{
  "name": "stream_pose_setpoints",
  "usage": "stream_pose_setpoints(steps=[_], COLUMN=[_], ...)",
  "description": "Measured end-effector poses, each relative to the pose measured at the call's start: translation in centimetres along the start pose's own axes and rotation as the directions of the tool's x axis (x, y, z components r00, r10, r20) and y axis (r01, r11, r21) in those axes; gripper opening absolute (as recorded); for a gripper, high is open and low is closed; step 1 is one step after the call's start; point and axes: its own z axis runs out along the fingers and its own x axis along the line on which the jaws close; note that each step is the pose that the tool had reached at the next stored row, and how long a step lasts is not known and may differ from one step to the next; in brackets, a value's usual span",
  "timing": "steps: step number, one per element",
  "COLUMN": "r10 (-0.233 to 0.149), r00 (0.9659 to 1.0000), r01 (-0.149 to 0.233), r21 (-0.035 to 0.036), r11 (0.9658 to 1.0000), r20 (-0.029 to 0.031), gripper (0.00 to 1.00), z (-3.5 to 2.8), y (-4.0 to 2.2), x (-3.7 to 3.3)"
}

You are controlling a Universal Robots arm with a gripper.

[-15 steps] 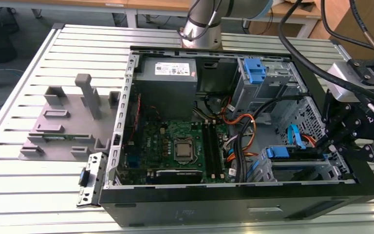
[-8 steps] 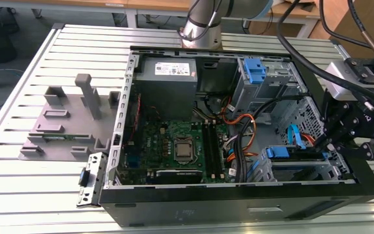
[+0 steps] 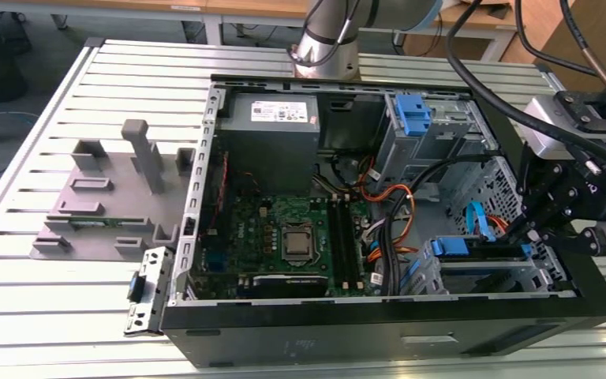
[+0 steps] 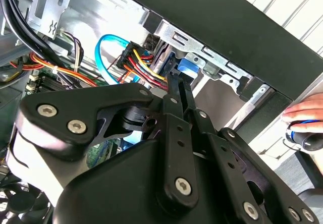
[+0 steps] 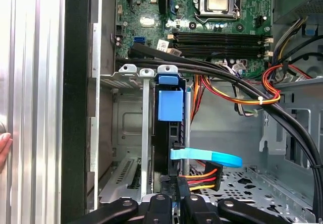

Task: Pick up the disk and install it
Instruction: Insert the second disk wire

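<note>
Ribbed silver metal slats make up the desk (image 3: 50,292), and on it lies an open black computer case (image 3: 387,332) with a green circuit board (image 3: 293,237) inside. By the case's drive cage, the black jointed gripper (image 5: 174,196) pinches its thin fingers (image 4: 177,90) narrowly on the dark flat disk (image 5: 162,148) with the blue plastic tab, standing upright in a cage slot. A hand (image 4: 308,115) rests outside the case wall.

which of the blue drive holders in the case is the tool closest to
The one in the lower bay by the front panel, right beside the tool. The other blue holder sits in the far bay near the power box.
</note>
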Motion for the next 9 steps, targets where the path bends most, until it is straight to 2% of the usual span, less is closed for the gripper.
stream_pose_setpoints(steps=[9], r10=[0.0], r00=[1.0], r01=[0.0], r21=[0.0], r11=[1.0], r20=[0.0], gripper=[0.16], z=[0.0], y=[0.0], x=[0.01])
